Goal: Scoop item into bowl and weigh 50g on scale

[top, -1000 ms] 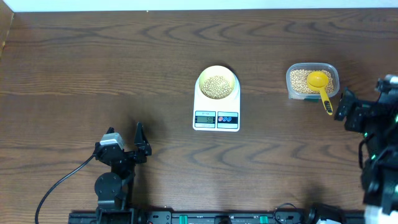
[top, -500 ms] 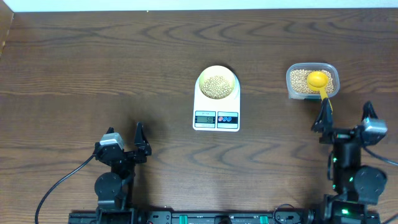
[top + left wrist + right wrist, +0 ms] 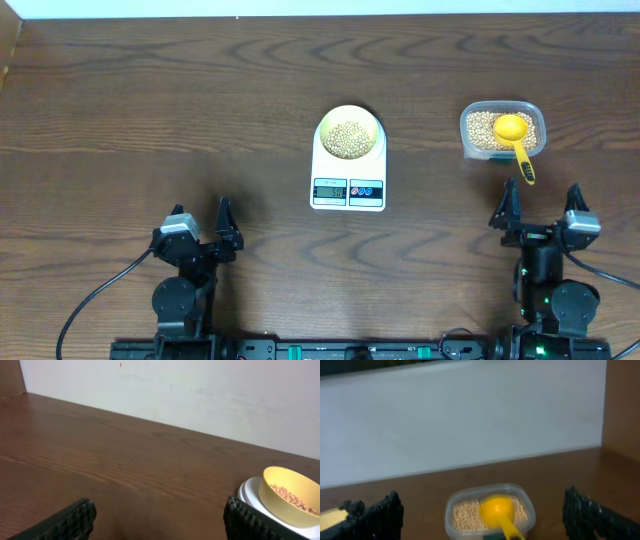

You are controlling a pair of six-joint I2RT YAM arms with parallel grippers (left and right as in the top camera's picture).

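Both arms sit at the near edge of the bench (image 3: 140, 110), well apart from everything on it. The left tool (image 3: 201, 212) is spread wide and holds nothing. The right tool (image 3: 543, 200) is spread just as wide and is also empty, its fingers pointing toward the clear tub (image 3: 465, 140). The pale yellow-green bowl (image 3: 323, 125) stands on the far end of the white scale (image 3: 348, 170), with a mound of beans (image 3: 348, 139) inside. The scale's display faces the arms, its reading too small to make out. Off to the right, the tub holds more beans, and the yellow scoop (image 3: 511, 127) lies in it, its handle jutting over the near rim.
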